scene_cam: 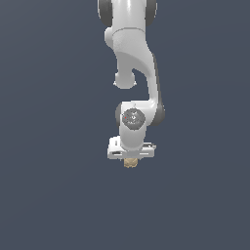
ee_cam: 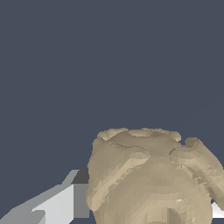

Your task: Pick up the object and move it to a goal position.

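The object [scene_cam: 130,162] is a small tan lumpy block. In the exterior view it pokes out just under the white gripper [scene_cam: 130,160], in the middle of the picture. In the wrist view the object [ee_cam: 151,179] fills the space between the fingers, with a round dent on its upper face. One grey-white finger [ee_cam: 61,203] presses against its side; a sliver of the other finger [ee_cam: 217,210] shows on the opposite side. The gripper is shut on the object. I cannot tell whether the object touches the surface below.
The white arm [scene_cam: 134,63] comes down from the top of the exterior view. A plain dark grey-blue surface [scene_cam: 49,195] fills the rest of both views. No goal marker shows.
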Motion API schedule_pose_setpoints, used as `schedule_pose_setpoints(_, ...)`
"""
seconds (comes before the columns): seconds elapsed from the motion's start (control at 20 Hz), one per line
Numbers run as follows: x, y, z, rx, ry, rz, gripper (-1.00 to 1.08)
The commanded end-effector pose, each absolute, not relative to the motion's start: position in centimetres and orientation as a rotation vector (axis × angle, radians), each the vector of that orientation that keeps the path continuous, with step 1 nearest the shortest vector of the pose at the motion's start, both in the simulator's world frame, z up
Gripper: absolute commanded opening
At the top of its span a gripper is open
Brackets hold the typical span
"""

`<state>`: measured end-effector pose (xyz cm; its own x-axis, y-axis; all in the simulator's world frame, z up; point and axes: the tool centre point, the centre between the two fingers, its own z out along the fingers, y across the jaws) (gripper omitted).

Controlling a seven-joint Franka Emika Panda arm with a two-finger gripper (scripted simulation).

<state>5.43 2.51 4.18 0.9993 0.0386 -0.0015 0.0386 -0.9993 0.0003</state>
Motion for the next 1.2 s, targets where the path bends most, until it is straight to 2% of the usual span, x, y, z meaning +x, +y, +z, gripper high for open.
schedule_pose_setpoints(0.0, 5.5, 3.0, 4.8, 3.141, 0.062, 0.0, -1.0)
schedule_pose_setpoints(0.8, 6.2, 11.2, 16.2, 3.141, 0.062, 0.0, -1.0)
schedule_pose_setpoints(1.15, 6.6, 13.0, 18.7, 3.141, 0.062, 0.0, -1.0)
